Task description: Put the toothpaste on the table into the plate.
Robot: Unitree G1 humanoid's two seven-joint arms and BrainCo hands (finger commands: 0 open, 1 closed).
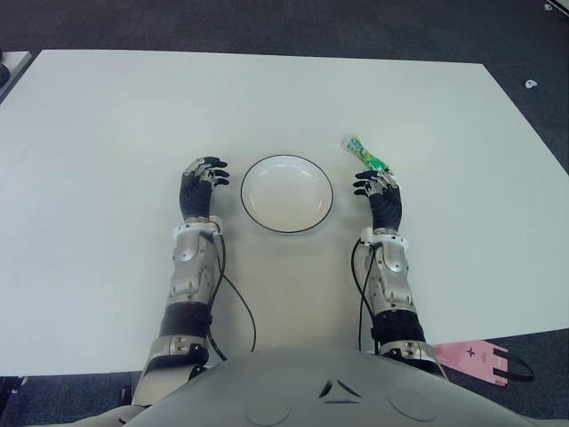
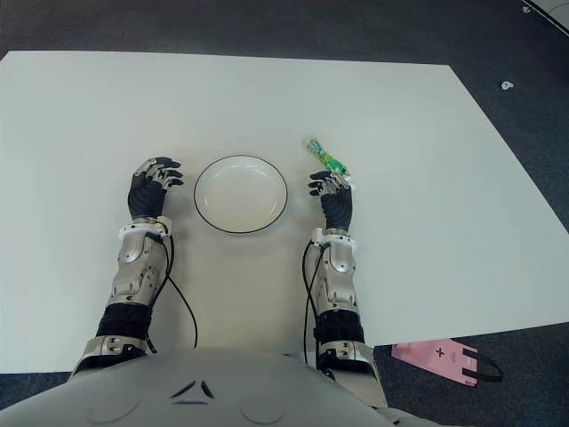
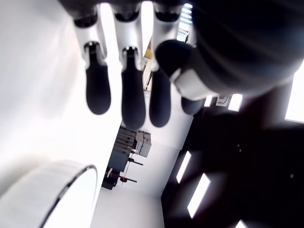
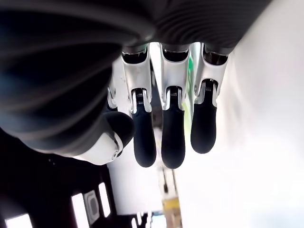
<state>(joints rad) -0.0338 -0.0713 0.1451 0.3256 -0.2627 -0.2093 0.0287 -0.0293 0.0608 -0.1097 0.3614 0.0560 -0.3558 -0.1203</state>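
Right hand [image 1: 380, 197] relaxed, holding nothing | one toothpaste [image 1: 367, 156] just beyond its fingertips, on table [image 1: 107, 133] | one plate [image 1: 286, 193], empty, between it and left hand [image 1: 200, 185], also relaxed

A lab or office: large white table [image 1: 107, 133] on dark carpet [image 1: 267, 27].
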